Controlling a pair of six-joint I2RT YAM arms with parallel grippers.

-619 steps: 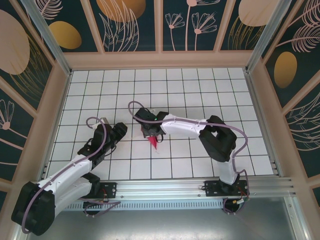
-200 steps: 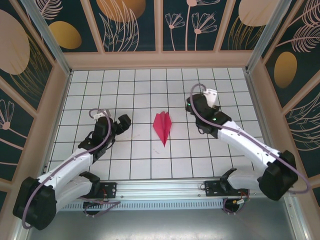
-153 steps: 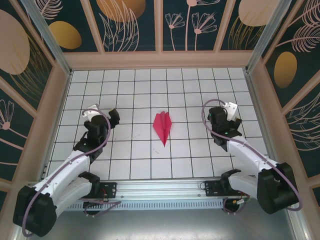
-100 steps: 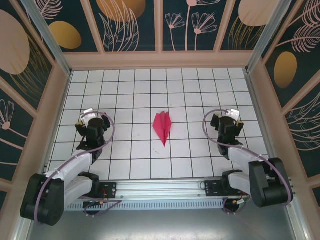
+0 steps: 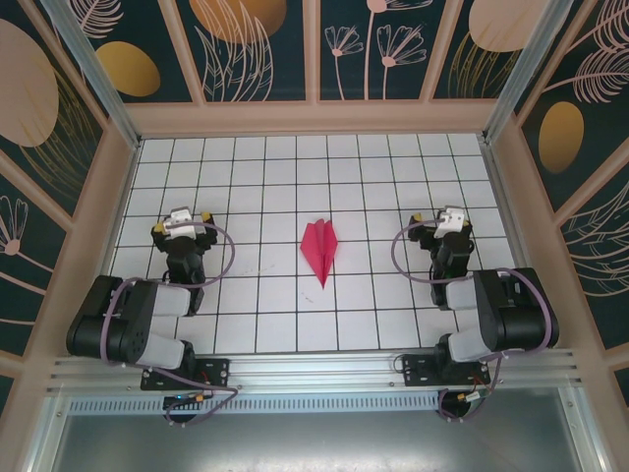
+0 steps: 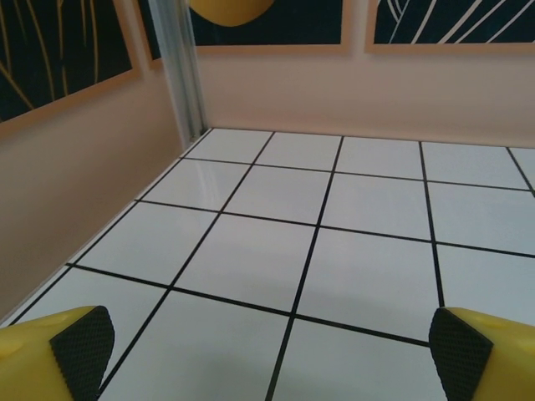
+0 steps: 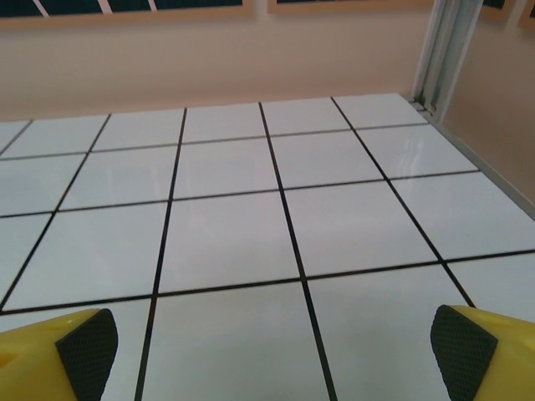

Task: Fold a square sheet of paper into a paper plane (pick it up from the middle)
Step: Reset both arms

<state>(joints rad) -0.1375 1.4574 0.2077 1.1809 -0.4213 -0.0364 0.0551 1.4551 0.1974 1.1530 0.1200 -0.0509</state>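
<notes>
Top view: the paper plane [image 5: 320, 251] lies flat around the middle of the table [image 5: 295, 157], well apart from every edge, its pointed nose toward the near edge and its ridge running lengthwise; it looks fully folded and set down, so nothing needs to hold it. The left gripper [image 5: 183, 224] sits near the left edge and the right gripper [image 5: 449, 222] near the right edge, each arm folded compactly above its base and well apart from the plane; I judge this to be a parked pose that leaves the dart clear and the task all but done.

Left wrist view: the left gripper [image 6: 269, 347] points over bare tiles toward the far left corner, where a metal post [image 6: 185, 67] stands; its black pads [image 6: 82, 347] are spread wide with nothing between them, which fits a pincer with nothing left to carry.

Right wrist view: the right gripper [image 7: 276, 349] faces the far right corner and its post [image 7: 443, 50]; its pads [image 7: 462, 347] are likewise spread wide and empty over bare tiles; the jaws gape because, as I read it, the plane needs no further grip.
</notes>
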